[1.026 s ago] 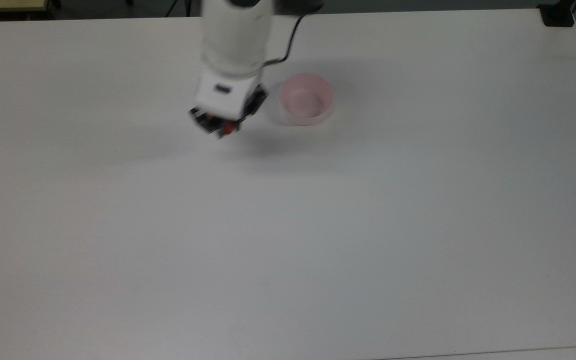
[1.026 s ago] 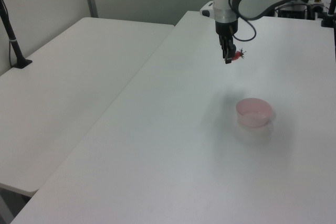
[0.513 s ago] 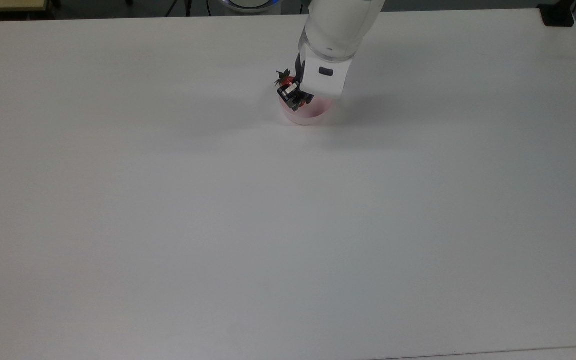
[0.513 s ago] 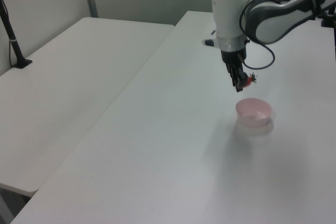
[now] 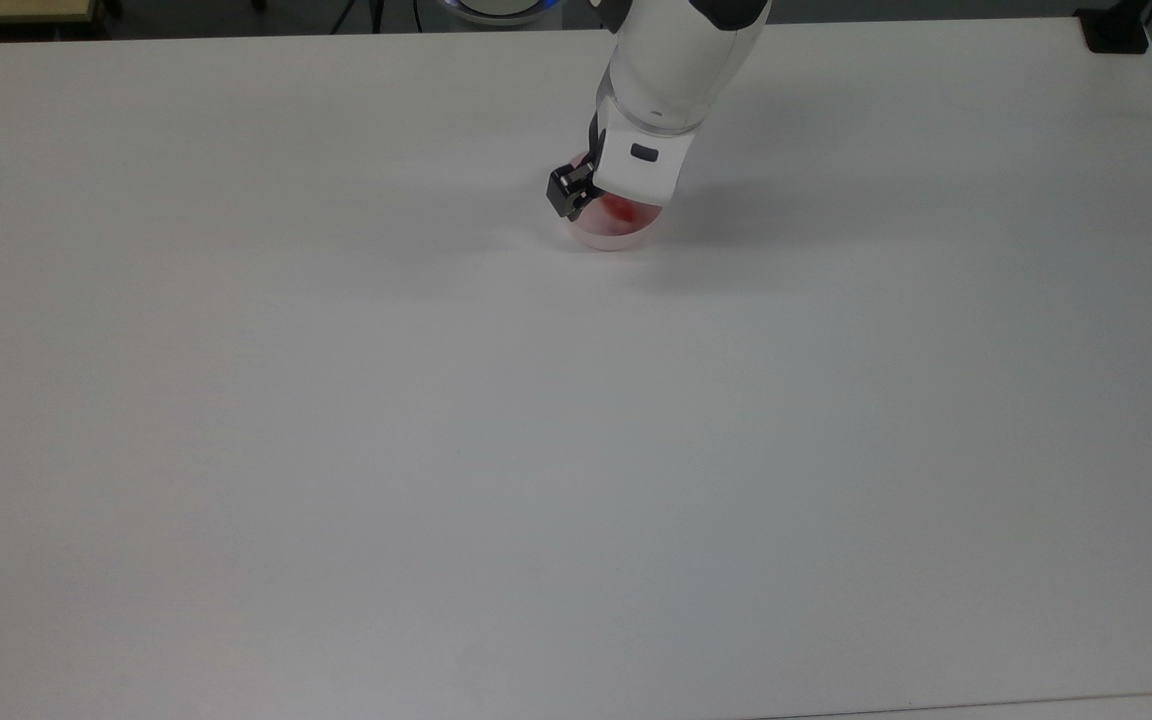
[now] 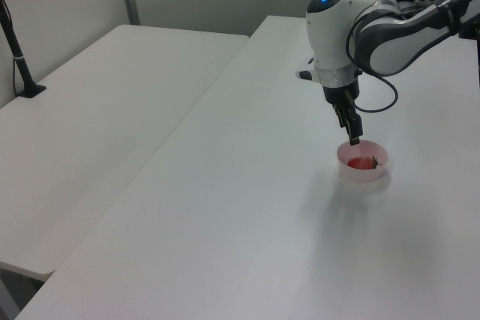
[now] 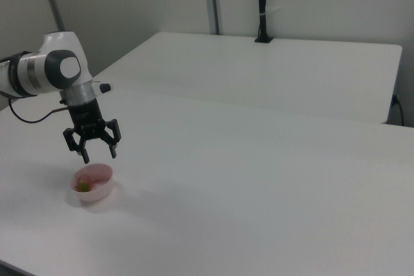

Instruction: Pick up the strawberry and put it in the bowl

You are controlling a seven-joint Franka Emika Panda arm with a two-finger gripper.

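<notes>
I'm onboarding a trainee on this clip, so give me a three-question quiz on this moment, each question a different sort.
1. True or false: the strawberry lies inside the bowl.
2. The pincer is: A) shut on the strawberry, B) open above the bowl, C) resting on the table.
3. Fill in: in the right view, the bowl sits near the picture's ____ edge.

Key: 1 true; 2 B; 3 left.

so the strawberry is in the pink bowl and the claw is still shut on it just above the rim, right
Not quite. The strawberry does lie in the pink bowl, and the claw is just above the rim, but it is not shut on the fruit. The right view shows its fingers spread apart with nothing between them, and the strawberry sits free on the bowl's floor below.
</notes>
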